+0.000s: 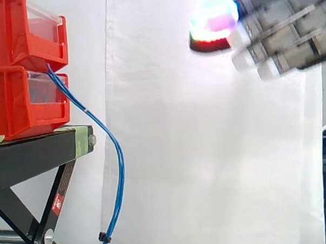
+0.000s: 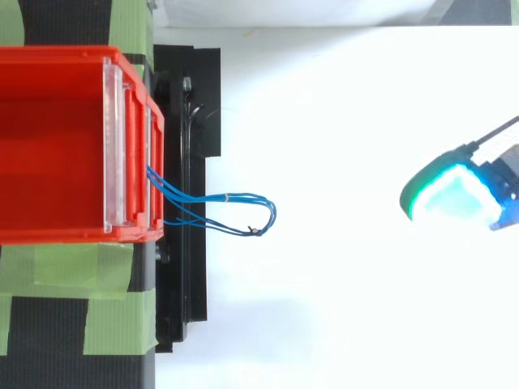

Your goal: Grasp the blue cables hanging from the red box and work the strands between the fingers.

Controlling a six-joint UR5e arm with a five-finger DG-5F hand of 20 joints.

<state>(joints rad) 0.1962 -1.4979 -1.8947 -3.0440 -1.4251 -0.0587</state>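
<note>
Thin blue cables [image 1: 101, 130] come out between the two stacked red bins [image 1: 16, 101] and hang in a long curve past the stand's edge, down to a small black clip near the floor. From above, the blue cables [image 2: 243, 212] form a narrow loop sticking out to the right of the red bins [image 2: 49, 146]. My hand [image 1: 283, 30] is high at the upper right, far from the cables and touching nothing. Its fingers reach straight to the left, with one pad glowing brightly. In the top view my hand [image 2: 456, 194] is at the right edge, its pad glowing cyan.
The bins rest on a black stand [image 1: 29, 155] with green tape [image 2: 61, 271] on its top and crossed legs below. A white curtain hangs behind. Open space lies between the cables and my hand.
</note>
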